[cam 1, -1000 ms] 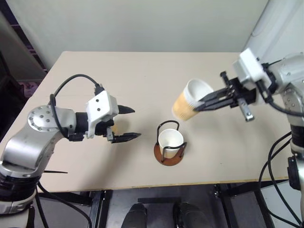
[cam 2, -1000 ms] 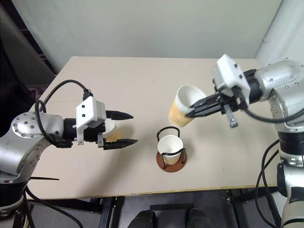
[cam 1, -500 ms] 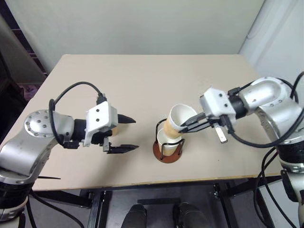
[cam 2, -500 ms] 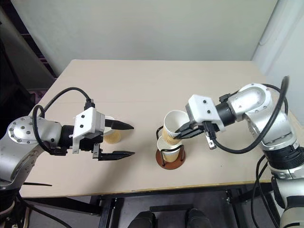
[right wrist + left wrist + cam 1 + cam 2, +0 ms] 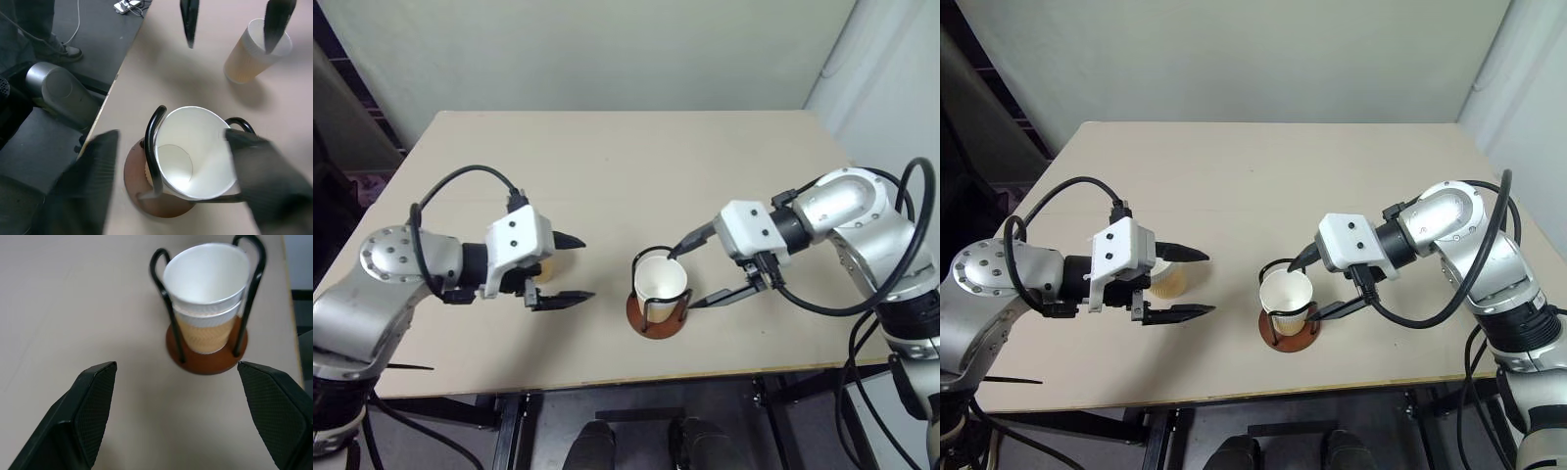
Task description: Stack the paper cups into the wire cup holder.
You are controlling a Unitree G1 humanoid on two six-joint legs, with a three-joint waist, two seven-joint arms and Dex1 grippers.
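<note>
A beige table [image 5: 626, 166] carries the wire cup holder [image 5: 658, 315] near its front edge, right of centre, its wooden base flat on the top with two nested paper cups [image 5: 208, 308] inside. A third paper cup [image 5: 1169, 279] stands upright to the left, well apart.

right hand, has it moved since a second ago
Yes. The right hand came down and toward the wire cup holder, and now stands open around the stacked paper cups.

Even, soft indoor light is falling over the scene.
The right gripper's [image 5: 171, 181] own fingers [image 5: 83, 186] are smearing in motion blur; faint shadows are lying on the table [image 5: 607, 166].
</note>
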